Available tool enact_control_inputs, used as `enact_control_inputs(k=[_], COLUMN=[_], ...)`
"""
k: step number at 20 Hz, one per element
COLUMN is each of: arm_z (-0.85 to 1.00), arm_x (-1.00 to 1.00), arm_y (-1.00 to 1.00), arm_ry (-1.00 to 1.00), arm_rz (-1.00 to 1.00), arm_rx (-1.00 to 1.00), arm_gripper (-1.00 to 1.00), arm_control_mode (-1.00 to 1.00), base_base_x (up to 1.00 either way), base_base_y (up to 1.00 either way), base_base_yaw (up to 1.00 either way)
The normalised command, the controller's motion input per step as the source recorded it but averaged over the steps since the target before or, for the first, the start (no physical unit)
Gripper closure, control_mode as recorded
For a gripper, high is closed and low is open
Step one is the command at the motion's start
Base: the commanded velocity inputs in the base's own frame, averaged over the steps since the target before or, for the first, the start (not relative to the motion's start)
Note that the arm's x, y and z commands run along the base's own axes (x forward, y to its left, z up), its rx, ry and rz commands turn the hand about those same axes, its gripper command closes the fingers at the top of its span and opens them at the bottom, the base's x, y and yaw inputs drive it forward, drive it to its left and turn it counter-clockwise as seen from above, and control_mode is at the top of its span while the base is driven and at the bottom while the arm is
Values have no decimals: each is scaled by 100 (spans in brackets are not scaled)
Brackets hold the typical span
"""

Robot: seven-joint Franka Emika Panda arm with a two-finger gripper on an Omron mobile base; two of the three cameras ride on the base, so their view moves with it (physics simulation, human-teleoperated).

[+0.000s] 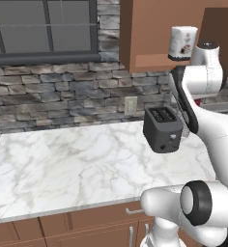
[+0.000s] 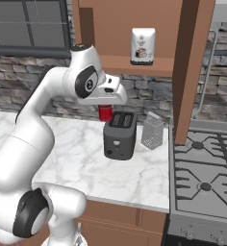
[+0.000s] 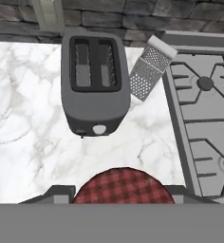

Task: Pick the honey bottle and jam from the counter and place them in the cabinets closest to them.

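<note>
Gripper (image 2: pixel 106 106): jaws closed on small red cylindrical jam jar (image 2: pixel 105 113) with checked lid | Position: held above white marble counter (image 2: pixel 81 158), near dark grey toaster (image 2: pixel 119 135) | Handling: light, rigid, smooth (likely slippery); grip sides mid-height | Target: reddish-brown wall cabinet (image 2: pixel 130 29) overhead

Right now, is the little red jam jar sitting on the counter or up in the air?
Up in the air. The tool is shut on the jam, which hangs clear above the counter, in front of the toaster.
</note>
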Motion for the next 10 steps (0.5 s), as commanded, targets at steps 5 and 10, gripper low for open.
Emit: enact_control_inputs(k=[5,10], arm_z=[44,34], arm_x=[-3,-1], arm_y=[-1,0], arm_ry=[0,0], arm_rz=[-5,-2], arm_rx=[2,1], arm_gripper=[100,100], arm_control_mode=[-100,-100], base_base_x=[0,0], base_base_y=[0,0], base_base_yaw=[0,0])
